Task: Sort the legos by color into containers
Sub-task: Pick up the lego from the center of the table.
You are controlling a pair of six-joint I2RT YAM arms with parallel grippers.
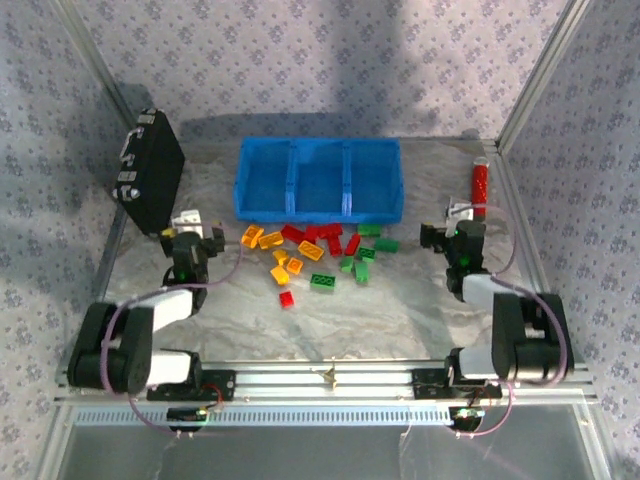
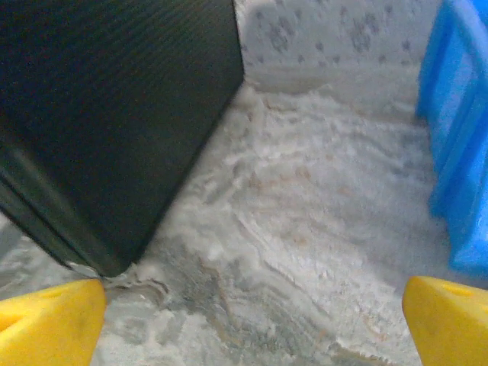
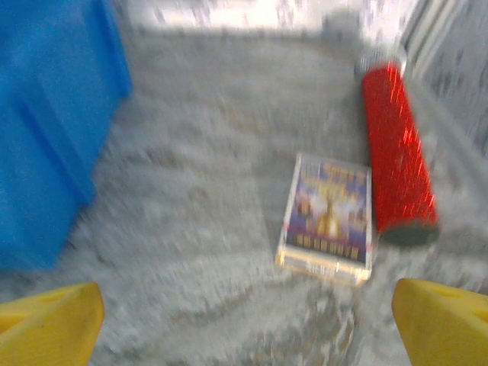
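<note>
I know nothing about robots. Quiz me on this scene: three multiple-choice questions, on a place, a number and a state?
1. Where are the bricks relative to the blue tray? A) inside it B) on the table in front of it C) behind it
2. How many compartments has the tray? A) one B) two C) three
3. The left gripper and right gripper are: A) both open, empty B) both shut C) each holding a brick
Answers: 1 B, they lie scattered just before it; 2 C, two dividers split it; 3 A, both stand wide open.
</note>
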